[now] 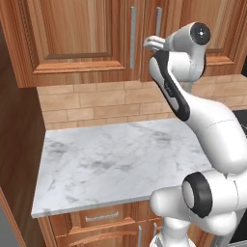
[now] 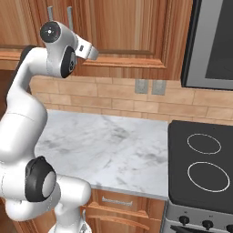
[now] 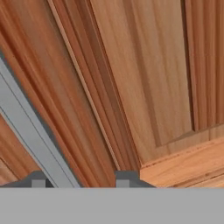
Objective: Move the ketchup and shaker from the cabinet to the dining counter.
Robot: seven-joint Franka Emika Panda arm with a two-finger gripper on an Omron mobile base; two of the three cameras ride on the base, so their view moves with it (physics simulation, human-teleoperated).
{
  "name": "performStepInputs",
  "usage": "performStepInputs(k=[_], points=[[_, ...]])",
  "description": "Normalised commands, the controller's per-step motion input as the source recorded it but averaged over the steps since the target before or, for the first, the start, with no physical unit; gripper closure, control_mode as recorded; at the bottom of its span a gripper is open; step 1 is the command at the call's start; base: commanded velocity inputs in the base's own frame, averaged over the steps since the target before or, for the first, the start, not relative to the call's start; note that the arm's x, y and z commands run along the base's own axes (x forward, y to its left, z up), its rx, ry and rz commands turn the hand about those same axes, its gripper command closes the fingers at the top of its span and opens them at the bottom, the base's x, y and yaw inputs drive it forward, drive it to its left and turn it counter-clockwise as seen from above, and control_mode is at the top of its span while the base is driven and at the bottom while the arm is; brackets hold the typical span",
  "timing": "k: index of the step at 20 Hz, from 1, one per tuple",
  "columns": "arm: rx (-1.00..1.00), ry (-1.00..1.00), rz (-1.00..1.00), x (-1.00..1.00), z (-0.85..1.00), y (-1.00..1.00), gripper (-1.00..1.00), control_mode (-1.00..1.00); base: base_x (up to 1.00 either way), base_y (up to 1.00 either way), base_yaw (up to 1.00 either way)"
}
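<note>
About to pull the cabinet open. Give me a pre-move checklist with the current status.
1. Bar handle lined up in the gripper: ok, it runs down between the two tips.
2. Jaws clamped on the handle: not ok, they are still open.
3. Cabinet door open: not ok, it is shut flush.
4. Correct door's handle taken: cannot tell, two handles sit side by side.
5. Room for the door to swing past the arm: cannot tell.

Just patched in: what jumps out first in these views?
The white arm reaches up to the closed reddish-brown wall cabinet, its pincer set astride the long metal bar handle of a door. Below lies a bare-looking marble counter backed by brick tile, and a black stovetop sits to its right.
</note>
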Motion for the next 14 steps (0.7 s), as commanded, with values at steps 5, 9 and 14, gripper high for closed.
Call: performStepInputs(k=[5, 9, 14], points=[[0.00, 0.00, 0.00, -0.38, 0.00, -0.60, 1.00, -1.00, 0.00, 0.00, 0.00], [0.00, 0.00, 0.00, -0.49, 0.00, -0.59, 1.00, -1.00, 0.00, 0.00, 0.00], [0.01, 0.00, 0.00, -0.53, 0.00, -0.65, 1.00, -1.00, 0.00, 0.00, 0.00]])
